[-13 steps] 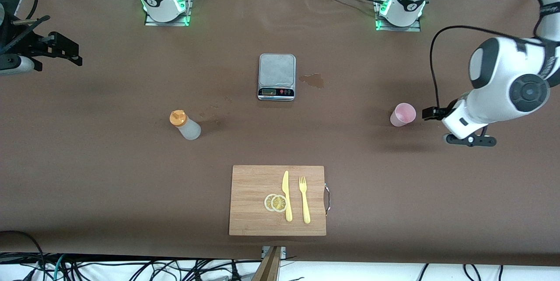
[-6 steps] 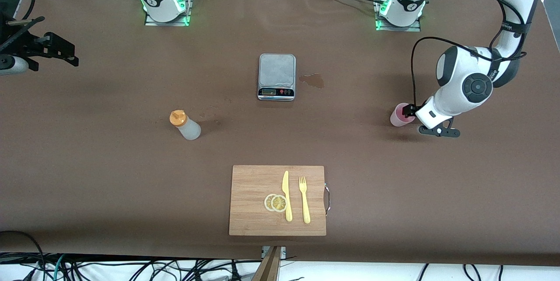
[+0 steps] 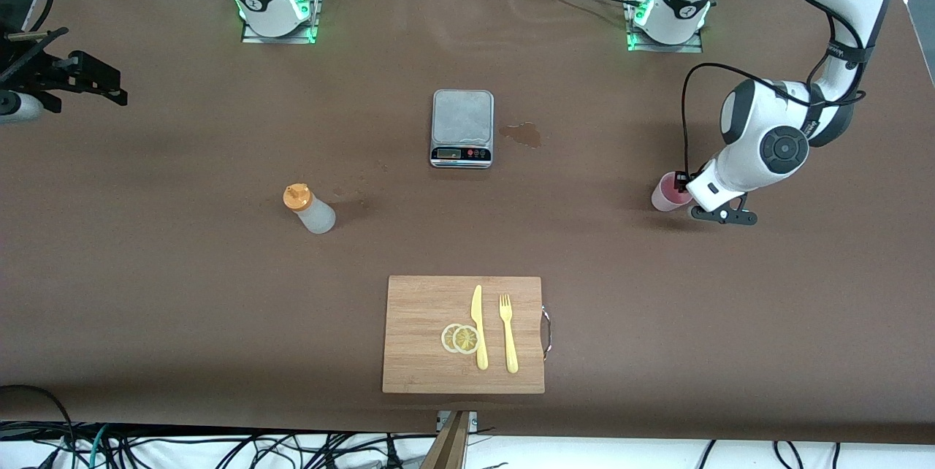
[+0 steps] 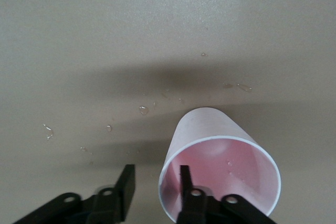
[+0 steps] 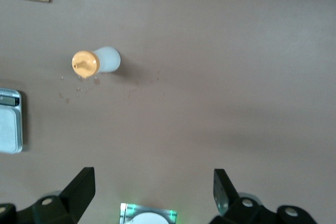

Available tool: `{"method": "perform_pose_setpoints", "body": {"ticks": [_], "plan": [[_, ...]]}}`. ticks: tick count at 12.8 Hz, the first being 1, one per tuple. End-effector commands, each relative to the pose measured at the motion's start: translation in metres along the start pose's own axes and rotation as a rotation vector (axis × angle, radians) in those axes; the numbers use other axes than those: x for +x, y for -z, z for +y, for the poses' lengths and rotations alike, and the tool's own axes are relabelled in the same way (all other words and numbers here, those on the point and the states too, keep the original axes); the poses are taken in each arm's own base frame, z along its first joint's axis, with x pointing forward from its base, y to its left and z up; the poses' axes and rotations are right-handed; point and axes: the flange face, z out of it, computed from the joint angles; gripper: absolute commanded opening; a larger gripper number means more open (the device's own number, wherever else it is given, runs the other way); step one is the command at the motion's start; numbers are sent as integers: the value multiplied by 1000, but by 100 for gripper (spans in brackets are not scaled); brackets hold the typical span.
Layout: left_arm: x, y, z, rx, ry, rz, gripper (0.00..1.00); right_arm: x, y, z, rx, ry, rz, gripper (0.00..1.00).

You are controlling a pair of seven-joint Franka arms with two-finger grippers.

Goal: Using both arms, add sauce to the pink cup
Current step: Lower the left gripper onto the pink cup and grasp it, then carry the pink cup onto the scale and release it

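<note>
A brown matte table [image 3: 182, 294] carries water droplets [image 4: 143, 110] and a wet stain [image 3: 521, 134] beside the grey kitchen scale [image 3: 462, 128]. The left gripper [image 4: 155, 184], jaws parted, straddles the rim of the small pale pink plastic cup [image 3: 668, 192] without gripping. The right gripper [image 5: 152, 190] hangs wide open, empty, at the right arm's end; the translucent squeeze bottle with orange cap [image 3: 309, 209] stands untouched.

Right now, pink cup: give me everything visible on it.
The pink cup is small, pale pink, tapered, handleless, plastic-looking. It stands upright on the brown table toward the left arm's end, with a few droplets inside and no sauce visible. The left gripper straddles its rim, one finger inside the cup and the other outside; contact with the wall is not clear.
</note>
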Motion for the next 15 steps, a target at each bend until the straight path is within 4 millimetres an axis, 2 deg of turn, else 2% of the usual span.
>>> {"method": "perform_pose_setpoints", "body": {"ticks": [1, 3, 5, 6, 7, 8, 9, 12, 14, 15], "plan": [[5, 5, -1, 2, -5, 20, 0, -1, -3, -7, -6, 33, -46, 100], [8, 17, -1, 4, -10, 41, 0, 12, -25, -13, 4, 165, -92, 100], [11, 45, 17, 6, -35, 40, 0, 11, -28, -26, 14, 242, -122, 100], [10, 64, 44, 6, -74, 17, 0, 11, -30, -29, 16, 249, -132, 100], [9, 82, 80, -10, -71, -11, 0, 11, -30, -29, 18, 249, -132, 100], [8, 92, 110, -40, 8, -40, 0, 11, -31, -30, 18, 250, -134, 100], [3, 100, 154, -65, 60, -44, 0, 11, -31, -33, 17, 255, -134, 100], [-33, 107, 263, -135, 168, -82, 0, 9, -25, -31, 14, 252, -122, 100], [-62, 102, 336, -159, 205, -85, 0, 9, -24, -32, 9, 239, -120, 100], [-79, 92, 374, -167, 220, -74, 0, 9, -23, -32, 10, 239, -118, 100]]}}
